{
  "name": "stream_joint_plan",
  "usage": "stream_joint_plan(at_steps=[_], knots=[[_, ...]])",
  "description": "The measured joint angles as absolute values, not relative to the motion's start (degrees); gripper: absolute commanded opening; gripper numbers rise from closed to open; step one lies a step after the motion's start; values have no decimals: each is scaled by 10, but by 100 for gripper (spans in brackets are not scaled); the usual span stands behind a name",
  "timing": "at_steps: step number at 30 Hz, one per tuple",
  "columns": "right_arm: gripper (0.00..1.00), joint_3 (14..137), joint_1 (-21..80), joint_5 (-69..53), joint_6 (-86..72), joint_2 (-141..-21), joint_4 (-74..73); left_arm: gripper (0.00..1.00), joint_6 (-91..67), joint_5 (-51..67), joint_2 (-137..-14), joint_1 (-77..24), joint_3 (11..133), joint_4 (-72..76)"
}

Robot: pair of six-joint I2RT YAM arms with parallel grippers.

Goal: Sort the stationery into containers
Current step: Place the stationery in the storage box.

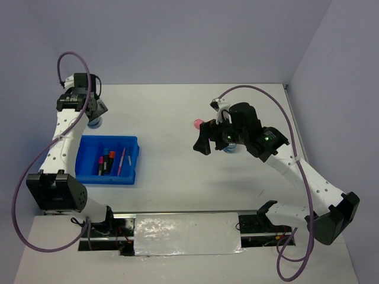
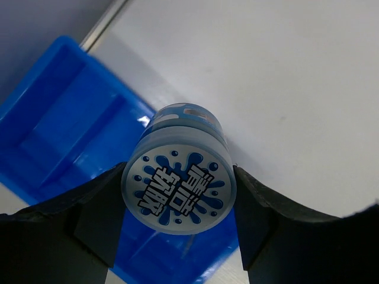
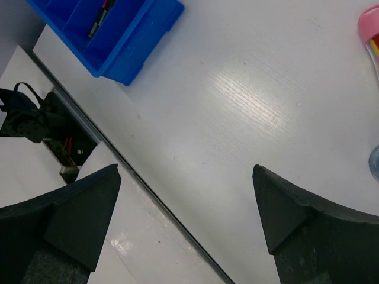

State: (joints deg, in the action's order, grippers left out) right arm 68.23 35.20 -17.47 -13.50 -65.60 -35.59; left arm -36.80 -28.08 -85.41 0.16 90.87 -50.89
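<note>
A round blue-white tub (image 2: 179,189) with a splash print sits between the black fingers of my left gripper (image 2: 177,228), which is shut on it. From above, this gripper (image 1: 95,115) and tub (image 1: 95,123) are just behind the far left corner of the blue tray (image 1: 131,142). The tray holds highlighters (image 1: 105,160) and thin pens (image 1: 122,161). My right gripper (image 1: 202,145) hangs open over bare table at centre right, nothing between its fingers. A pink capsule case (image 1: 198,123) lies just beyond it. Another blue tub (image 1: 230,148) peeks out under the right arm.
In the right wrist view the open right gripper (image 3: 186,195) looks down on the table's near edge, with the tray's corner (image 3: 148,35) at top left, the pink case (image 3: 370,23) at top right and the tub's rim (image 3: 375,163) at the right edge. Walls close the back and right.
</note>
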Motion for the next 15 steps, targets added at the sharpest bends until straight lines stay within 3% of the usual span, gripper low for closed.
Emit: stream_joint_plan(at_steps=[9,15], knots=[[100,692,352,-183,-129,-667,-356,0,-361,-232,-891,112,798,-501],[100,692,352,-185,-127,-667,-356,13,-360,-222,-895,121,783,-474]])
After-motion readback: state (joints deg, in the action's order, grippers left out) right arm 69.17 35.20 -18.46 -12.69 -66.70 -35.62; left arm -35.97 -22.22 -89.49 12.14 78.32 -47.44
